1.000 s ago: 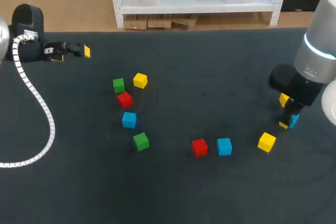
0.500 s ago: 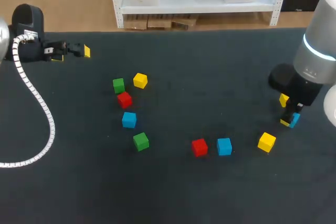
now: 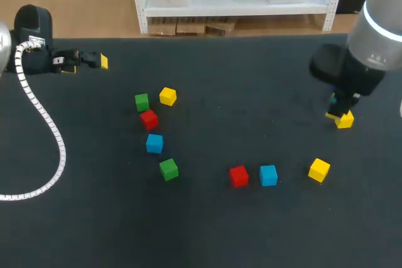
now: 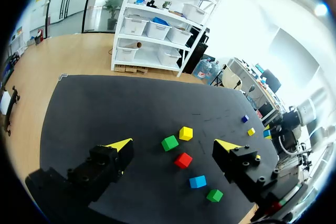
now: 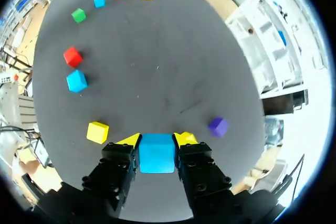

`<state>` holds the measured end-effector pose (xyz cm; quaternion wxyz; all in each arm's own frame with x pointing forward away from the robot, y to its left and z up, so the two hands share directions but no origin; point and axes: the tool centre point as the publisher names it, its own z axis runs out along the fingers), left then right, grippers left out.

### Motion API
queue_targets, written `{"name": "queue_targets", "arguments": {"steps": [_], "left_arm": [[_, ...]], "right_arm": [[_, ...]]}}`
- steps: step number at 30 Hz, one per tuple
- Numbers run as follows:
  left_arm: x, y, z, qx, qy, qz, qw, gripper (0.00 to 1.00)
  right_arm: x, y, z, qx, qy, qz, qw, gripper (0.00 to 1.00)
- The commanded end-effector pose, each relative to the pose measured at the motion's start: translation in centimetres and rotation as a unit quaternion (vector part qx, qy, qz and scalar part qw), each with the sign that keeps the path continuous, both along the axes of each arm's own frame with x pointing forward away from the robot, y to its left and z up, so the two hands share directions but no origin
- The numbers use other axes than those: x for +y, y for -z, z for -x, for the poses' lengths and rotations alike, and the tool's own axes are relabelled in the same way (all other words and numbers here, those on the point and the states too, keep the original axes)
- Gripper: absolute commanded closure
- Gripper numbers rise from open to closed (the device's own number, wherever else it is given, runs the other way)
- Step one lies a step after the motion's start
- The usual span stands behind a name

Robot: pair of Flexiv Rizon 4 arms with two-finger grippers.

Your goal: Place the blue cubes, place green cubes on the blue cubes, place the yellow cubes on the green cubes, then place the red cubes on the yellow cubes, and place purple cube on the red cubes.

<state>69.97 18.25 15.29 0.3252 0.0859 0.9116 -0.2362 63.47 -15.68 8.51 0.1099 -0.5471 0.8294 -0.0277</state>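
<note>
blue cube (image 5: 156, 157) in right gripper (image 5: 156, 140) over table (image 5: 168, 61)

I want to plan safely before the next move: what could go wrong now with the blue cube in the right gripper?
1. The right gripper holds the blue cube by two sides only; it might slip and drop.
2. The purple cube lies close ahead of that gripper; a low move there could knock it.
3. The other blue cube sits close beside a red cube, so setting down there may push the red one.
</note>
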Motion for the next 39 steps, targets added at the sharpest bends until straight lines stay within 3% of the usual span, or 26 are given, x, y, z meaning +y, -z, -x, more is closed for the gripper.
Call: {"name": "queue_targets", "arguments": {"steps": [1, 8, 17, 26, 39], "left_arm": [[0.2, 0.2, 0.0, -0.004, 0.003, 0.004, 1.0, 0.0], [0.2, 0.2, 0.0, -0.004, 0.003, 0.004, 1.0, 0.0], [0.2, 0.2, 0.0, -0.004, 0.003, 0.004, 1.0, 0.0], [0.2, 0.2, 0.0, -0.004, 0.003, 0.004, 1.0, 0.0], [0.2, 0.2, 0.0, -0.004, 0.003, 0.004, 1.0, 0.0]], "right_arm": [[1.2, -1.5, -1.2, 0.01, -0.024, -0.002, 1.0, 1.0], [4.8, -0.9, -3.5, 0.042, -0.084, -0.001, 0.996, 1.0], [8.9, 0.0, -4.7, 0.07, -0.124, 0.01, 0.99, 1.0], [11.6, 1.5, -4.1, 0.09, -0.164, 0.018, 0.982, 1.0], [12.2, 4.8, -3.0, 0.117, -0.211, 0.03, 0.97, 1.0]]}}
